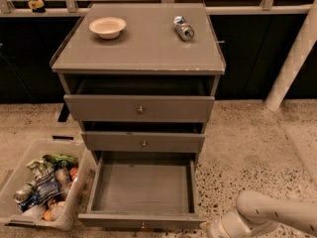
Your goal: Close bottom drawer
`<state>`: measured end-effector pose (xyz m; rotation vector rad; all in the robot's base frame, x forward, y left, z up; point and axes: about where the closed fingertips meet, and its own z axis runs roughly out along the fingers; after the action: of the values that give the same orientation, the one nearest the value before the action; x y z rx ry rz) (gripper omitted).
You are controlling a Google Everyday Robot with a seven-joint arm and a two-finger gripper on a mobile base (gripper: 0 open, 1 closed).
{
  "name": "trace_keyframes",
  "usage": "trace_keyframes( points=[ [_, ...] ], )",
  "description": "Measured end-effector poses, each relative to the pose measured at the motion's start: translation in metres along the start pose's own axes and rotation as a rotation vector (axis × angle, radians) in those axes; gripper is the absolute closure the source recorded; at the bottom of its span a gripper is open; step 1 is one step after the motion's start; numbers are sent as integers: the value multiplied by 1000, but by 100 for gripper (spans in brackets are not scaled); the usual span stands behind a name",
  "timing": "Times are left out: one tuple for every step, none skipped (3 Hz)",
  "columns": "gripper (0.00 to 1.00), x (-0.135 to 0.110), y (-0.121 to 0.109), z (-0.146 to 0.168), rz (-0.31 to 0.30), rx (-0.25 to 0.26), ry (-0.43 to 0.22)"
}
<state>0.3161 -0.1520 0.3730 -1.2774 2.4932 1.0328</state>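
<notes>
Bottom drawer [143, 188] stands pulled far out, empty, at lower centre. We judge it light, rigid, free-sliding; push its flat front near the knob [143, 226]. Our gripper [214, 229] sits lower right, beside that front's corner; we cannot tell its state.

Likely an office or lab test space: a grey cabinet [143, 48] stands on a speckled stone floor [247, 138], with a railing [257, 9] behind it, a white pillar [292, 63] to its right, a plastic bin [20, 155] of snack packets to its left, and the robot's gripper [214, 229] low by its front right corner
</notes>
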Motion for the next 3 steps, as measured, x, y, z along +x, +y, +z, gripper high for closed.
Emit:
trace_keyframes(
  points=[
    [0, 0, 0, 0, 0, 0, 0],
    [0, 14, 3, 14, -39, 12, 11],
    [0, 59, 13, 46, -111, 44, 84]
  ],
)
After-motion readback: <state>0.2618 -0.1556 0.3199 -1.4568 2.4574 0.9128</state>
